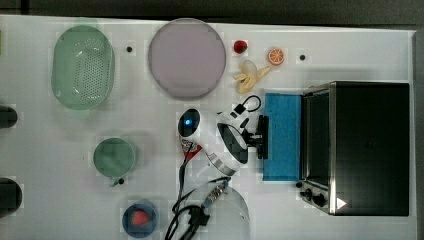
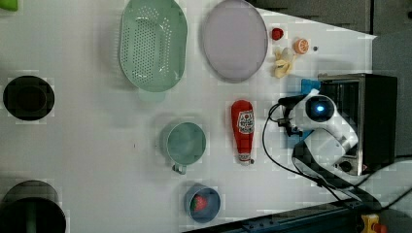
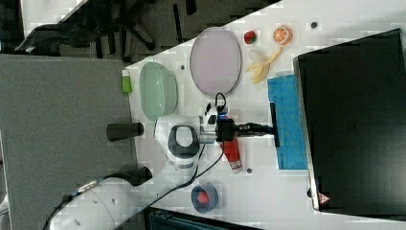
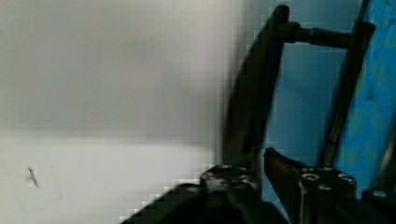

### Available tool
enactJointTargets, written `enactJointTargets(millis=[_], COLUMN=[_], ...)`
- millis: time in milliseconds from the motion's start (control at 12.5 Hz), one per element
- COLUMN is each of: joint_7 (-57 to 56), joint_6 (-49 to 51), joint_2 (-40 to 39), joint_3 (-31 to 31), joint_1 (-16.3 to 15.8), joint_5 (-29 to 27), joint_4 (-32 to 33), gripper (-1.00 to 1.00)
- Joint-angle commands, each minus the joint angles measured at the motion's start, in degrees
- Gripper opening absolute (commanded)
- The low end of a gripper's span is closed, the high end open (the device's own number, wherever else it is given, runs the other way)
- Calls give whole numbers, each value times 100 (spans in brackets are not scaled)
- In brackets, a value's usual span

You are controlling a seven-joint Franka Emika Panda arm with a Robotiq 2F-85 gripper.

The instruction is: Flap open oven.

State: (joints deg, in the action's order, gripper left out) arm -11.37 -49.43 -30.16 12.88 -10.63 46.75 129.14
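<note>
Oven (image 1: 370, 147): black box at the top view's right end of the white bench (image 1: 150, 165); blue door (image 1: 282, 136) folded down flat, pointing towards the top view's left. Gripper (image 1: 261, 136): jaws clamped on the door's black handle (image 1: 263, 137); the wrist view shows the bar between them. Banana (image 1: 248, 76) and orange slice (image 1: 275, 56) near the oven.

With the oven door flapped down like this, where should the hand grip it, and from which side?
Grip the black bar handle along the free edge of the blue door. It stands off the panel on posts, so fingers fit around it. Come from the top view's left, away from the oven, where the hand already sits.
</note>
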Motion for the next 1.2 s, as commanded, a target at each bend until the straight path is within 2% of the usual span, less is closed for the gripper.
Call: enactJointTargets(millis=[80,240,320,720,960,1040,1200], joint_7=[477,477,477,498,679,756,792], joint_6=[-99,-162,-169,80,1456,2084,3144], joint_2=[-26,135,326,1825,2693,2944,3296], joint_3=[18,9,8,71,178,184,155], joint_1=[-39,-37,-37,23,32,31,25], joint_5=[89,-22,-321,-3003,-4422,-4586,-4543], joint_4=[-311,-372,-384,-514,-952,-1211,-1913], gripper=[-65,-65,-65,-65,-65,-65,-65])
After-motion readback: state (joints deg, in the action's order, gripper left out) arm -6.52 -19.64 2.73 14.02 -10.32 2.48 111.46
